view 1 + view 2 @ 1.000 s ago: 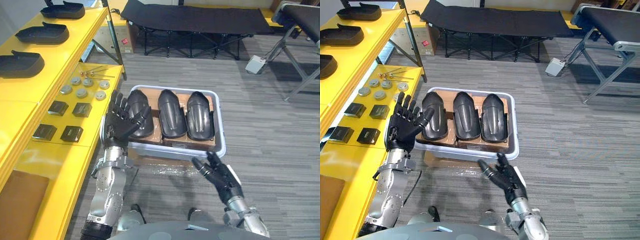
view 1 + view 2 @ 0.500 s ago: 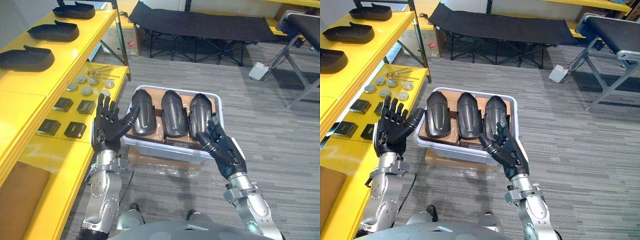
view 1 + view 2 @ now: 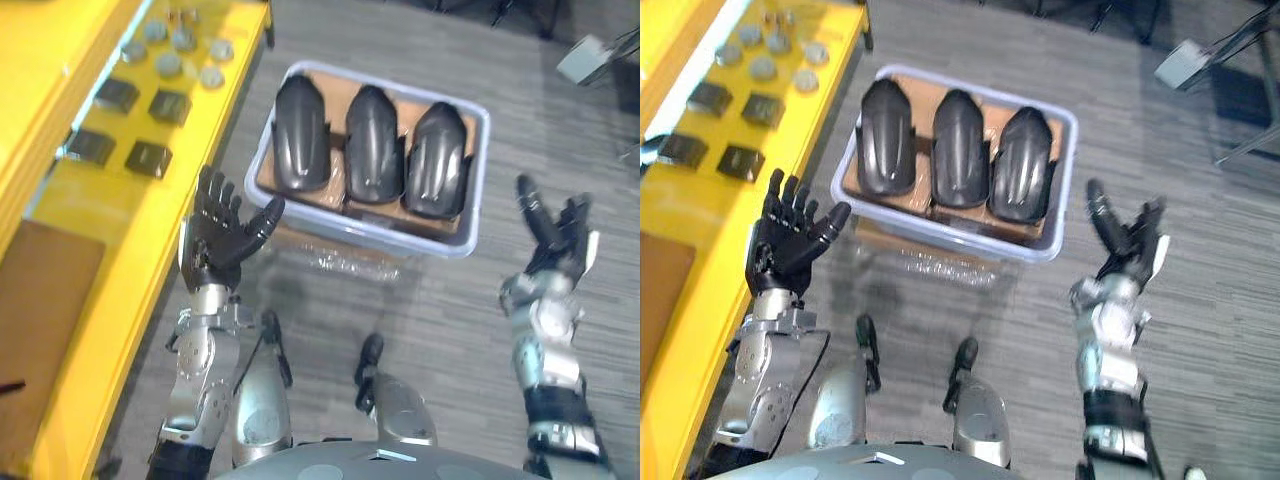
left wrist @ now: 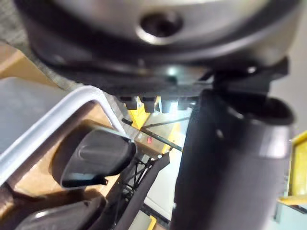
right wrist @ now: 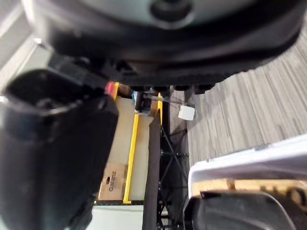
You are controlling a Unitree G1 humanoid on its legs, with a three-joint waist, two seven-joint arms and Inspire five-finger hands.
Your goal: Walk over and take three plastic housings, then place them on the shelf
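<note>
I count three black plastic housings: left housing (image 3: 300, 135), middle housing (image 3: 373, 145) and right housing (image 3: 437, 160). Each is a long, domed shell lying convex side up. They lie side by side, parallel and close together, on brown cardboard (image 3: 335, 85) inside a pale bin (image 3: 481, 170) on the floor. The yellow shelf (image 3: 110, 260) stands just beside the bin, on my left.
</note>
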